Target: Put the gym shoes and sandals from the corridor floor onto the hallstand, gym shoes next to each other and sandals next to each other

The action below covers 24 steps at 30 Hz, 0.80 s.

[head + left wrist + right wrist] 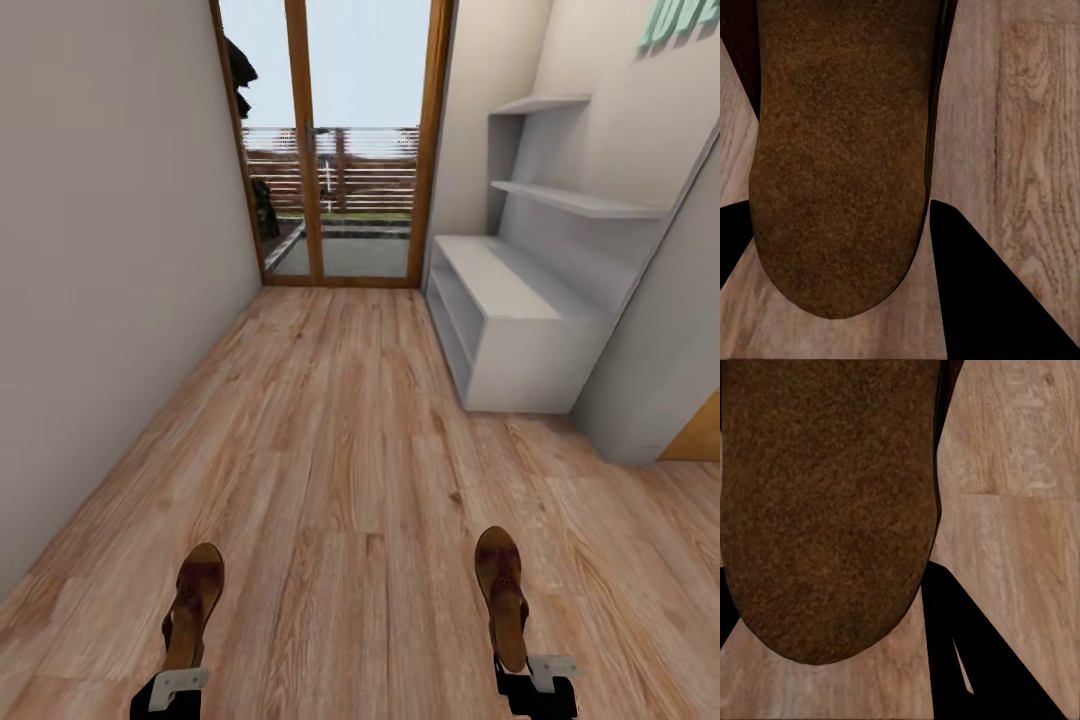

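Head view: each arm carries one brown sandal, held out over the corridor floor (pixel 330 470) with the toe end pointing toward the glass door (pixel 335 150) at the far end.

Left gripper (pixel 168 690) sits at the heel end of the left sandal (pixel 193 605), and its jaws are clamped on that heel. The sandal runs forward from the gripper, clear of the floor as far as I can tell.

Right gripper (pixel 535 685) is the same: its jaws are closed on the heel end of the right sandal (pixel 502 595), toe forward, tilted slightly on edge.

Left wrist view: the textured brown sole or footbed of the sandal (pixel 840 157) covers most of the picture. The dark gripper fingers (pixel 975 285) flank it, with wood planks (pixel 1020 135) beyond. I can't tell which face of the sandal this is.

Right wrist view: same layout. The brown sandal surface (pixel 825 502) is close up, a dark finger (pixel 952 645) sits beside it, and laminate (pixel 1020 525) lies behind.

The hallstand (pixel 520 320) stands ahead against the right-hand wall, just short of the glass door. It is a low white-grey bench with open shelves facing the corridor, a back panel and two floating shelves (pixel 580 200) above. Both sandals are well apart from the hallstand; the right one is on the nearer side. No shoe is visible on the hallstand's bench top.
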Available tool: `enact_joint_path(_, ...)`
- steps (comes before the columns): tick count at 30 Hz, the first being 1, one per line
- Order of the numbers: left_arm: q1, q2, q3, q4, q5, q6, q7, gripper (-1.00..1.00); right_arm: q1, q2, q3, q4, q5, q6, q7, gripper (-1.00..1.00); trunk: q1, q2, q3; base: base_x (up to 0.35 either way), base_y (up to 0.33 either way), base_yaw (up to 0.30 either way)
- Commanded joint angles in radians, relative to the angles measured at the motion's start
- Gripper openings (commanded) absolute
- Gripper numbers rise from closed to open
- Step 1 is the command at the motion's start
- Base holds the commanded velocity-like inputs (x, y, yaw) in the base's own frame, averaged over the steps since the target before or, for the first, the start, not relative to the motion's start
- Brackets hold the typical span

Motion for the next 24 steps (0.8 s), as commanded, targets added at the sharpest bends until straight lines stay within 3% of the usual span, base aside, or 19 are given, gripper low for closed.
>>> enact_joint_path(1,-0.001,-0.001,0.009,0.001,-0.01,-0.003,-0.004,-1.0,-0.001,0.001,-0.006,0.0,0.004,-0.003,0.0,-1.0,0.0,0.0,-0.001,0.326,0.136,0.0)
enact_joint_path(24,-0.001,0.0,0.009,0.001,-0.009,-0.001,-0.004,-1.0,-0.001,0.0,-0.006,0.001,0.004,-0.003,-0.002,-1.0,0.0,0.0,-0.001,0.319,0.145,0.0)
